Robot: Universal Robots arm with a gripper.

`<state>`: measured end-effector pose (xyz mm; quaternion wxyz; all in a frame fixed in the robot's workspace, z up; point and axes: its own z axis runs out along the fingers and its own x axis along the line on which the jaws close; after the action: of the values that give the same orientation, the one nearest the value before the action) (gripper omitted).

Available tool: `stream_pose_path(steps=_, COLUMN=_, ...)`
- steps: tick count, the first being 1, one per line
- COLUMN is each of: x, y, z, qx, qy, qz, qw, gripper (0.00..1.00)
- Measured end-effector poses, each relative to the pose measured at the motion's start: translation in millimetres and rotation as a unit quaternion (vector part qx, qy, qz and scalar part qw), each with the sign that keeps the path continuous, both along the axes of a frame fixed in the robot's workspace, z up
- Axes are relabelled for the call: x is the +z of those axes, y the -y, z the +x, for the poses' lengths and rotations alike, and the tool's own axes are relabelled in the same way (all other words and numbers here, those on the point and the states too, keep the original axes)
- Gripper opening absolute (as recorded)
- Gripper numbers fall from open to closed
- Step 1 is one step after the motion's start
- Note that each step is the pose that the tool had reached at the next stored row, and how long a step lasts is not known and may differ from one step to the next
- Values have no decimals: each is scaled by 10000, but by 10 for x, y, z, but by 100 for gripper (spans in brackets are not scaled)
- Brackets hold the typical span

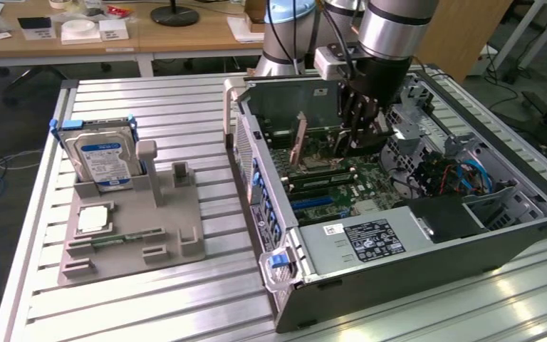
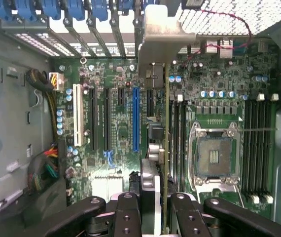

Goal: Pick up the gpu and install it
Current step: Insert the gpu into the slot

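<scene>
The gpu [image 1: 299, 142] stands upright on its edge inside the open computer case [image 1: 426, 249], above the motherboard [image 1: 340, 189]. Its metal end faces the exterior view's left. My gripper [image 1: 357, 139] reaches down into the case and is shut on the card's upper edge. In the wrist view the gpu [image 2: 166, 123] shows edge-on between my fingers [image 2: 128, 212], with its grey metal end [image 2: 162, 29] against the case's rear slots. It lines up with a black slot beside the long blue slot [image 2: 135, 118]. Whether it is seated in the slot is not visible.
A grey holder [image 1: 131, 235] on the slatted table carries the silver hard drive [image 1: 102, 153], a square chip [image 1: 93, 219] and a green memory stick [image 1: 112, 239]. Inside the case are the power supply [image 1: 373, 239], the CPU socket [image 2: 214, 155] and cables [image 2: 44, 163].
</scene>
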<state>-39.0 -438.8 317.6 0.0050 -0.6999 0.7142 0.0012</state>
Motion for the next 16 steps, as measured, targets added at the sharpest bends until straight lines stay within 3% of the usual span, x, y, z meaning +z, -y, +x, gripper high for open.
stream_pose_path(steps=5, x=-75, y=0, z=-26, qx=0, qy=0, qz=2, qw=10000, gripper=28)
stream_pose_path(steps=16, x=-125, y=10, z=-79, qx=0, qy=0, qz=1, qw=10000, gripper=28)
